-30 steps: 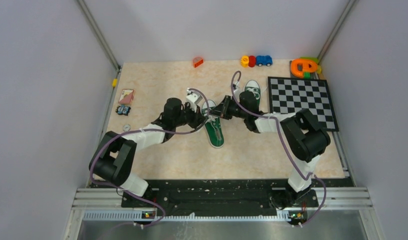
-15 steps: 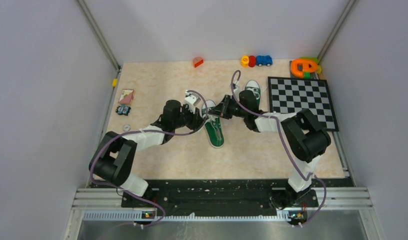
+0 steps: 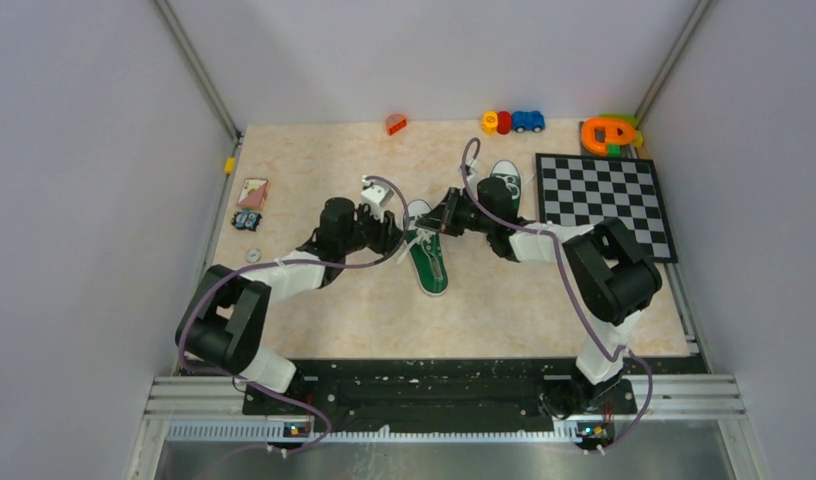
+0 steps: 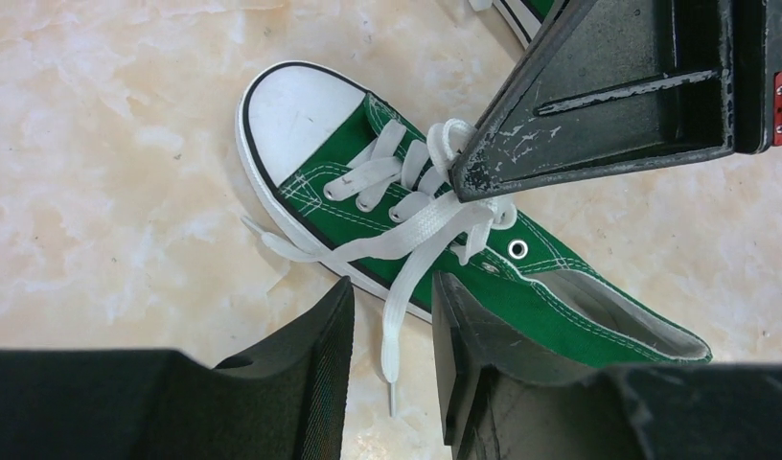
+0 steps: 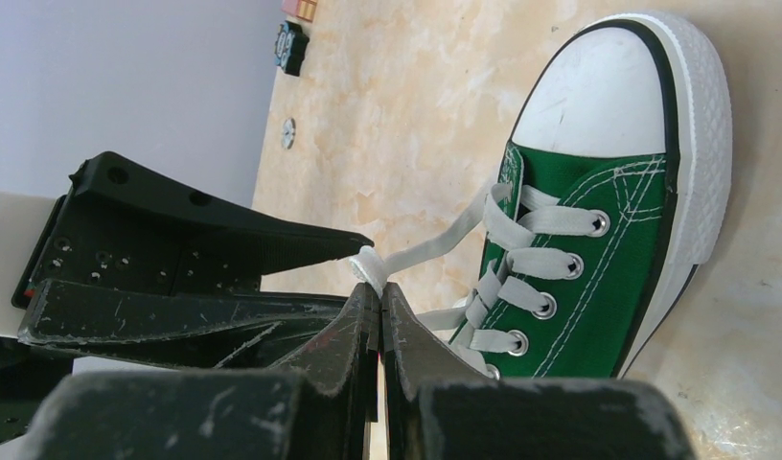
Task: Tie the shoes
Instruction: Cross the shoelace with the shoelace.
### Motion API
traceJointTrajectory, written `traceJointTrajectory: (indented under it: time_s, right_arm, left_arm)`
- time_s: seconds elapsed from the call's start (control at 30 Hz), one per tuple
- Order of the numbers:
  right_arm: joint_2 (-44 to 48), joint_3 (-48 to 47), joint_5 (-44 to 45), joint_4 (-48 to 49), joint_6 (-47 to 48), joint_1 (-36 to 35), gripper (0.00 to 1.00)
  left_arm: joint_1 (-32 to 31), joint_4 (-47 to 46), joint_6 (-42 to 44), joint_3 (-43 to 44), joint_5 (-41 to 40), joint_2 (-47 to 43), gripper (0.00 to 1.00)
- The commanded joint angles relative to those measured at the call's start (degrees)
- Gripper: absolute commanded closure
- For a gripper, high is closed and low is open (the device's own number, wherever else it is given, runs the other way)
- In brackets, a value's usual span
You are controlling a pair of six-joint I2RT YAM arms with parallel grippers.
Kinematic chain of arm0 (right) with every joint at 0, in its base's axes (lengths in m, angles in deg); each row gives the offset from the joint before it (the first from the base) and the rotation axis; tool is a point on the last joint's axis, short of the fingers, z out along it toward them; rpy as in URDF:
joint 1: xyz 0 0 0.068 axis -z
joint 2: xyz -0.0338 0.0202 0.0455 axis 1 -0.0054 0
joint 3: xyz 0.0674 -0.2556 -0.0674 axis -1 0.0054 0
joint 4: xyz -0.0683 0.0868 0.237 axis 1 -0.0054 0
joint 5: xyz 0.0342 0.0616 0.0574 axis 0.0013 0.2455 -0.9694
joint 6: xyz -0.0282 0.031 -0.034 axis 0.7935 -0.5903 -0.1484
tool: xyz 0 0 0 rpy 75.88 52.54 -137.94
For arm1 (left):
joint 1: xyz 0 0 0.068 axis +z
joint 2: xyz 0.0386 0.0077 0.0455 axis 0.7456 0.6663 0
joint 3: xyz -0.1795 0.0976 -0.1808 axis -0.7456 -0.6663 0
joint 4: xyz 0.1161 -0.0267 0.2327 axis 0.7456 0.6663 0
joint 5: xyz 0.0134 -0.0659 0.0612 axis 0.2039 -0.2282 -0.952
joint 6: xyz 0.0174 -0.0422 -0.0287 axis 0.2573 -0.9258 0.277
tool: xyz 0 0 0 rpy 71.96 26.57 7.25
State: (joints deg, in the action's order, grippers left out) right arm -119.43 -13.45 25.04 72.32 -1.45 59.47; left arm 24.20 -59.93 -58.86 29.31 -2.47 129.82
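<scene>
— While our right gripper [image 5: 380, 287] sits pressed shut, what do we hold?
— We pinch the white lace [image 5: 435, 247]. Our left gripper [image 4: 392, 326] stands parted, nothing in its gap. The green shoe [image 4: 536, 292] lies mid-table [image 3: 314, 300]; second shoe [image 3: 505, 180] at 1 o'clock.

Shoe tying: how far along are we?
Done: nothing tied; the near dark green canvas sneaker shows loose ends, no bow. In hand: right gripper is shut on its white lace; left gripper is open, nothing in it. Left: bow here, then check the far green sneaker.
</scene>
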Motion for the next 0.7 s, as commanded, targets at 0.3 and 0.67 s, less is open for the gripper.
traceJointTrajectory:
  time_s: [0.3, 0.67]
  right_arm:
    - [2.2, -3.2, -1.0, 0.5, 0.7, 0.5, 1.0]
    - [2.2, -3.1, -1.0, 0.6, 0.5, 0.5, 1.0]
  left_arm:
    - [0.5, -11.0, 3.9, 0.3, 5.2, 4.5, 0.61]
    - [0.5, -9.5, 6.4, 3.9, 5.7, 7.3, 0.96]
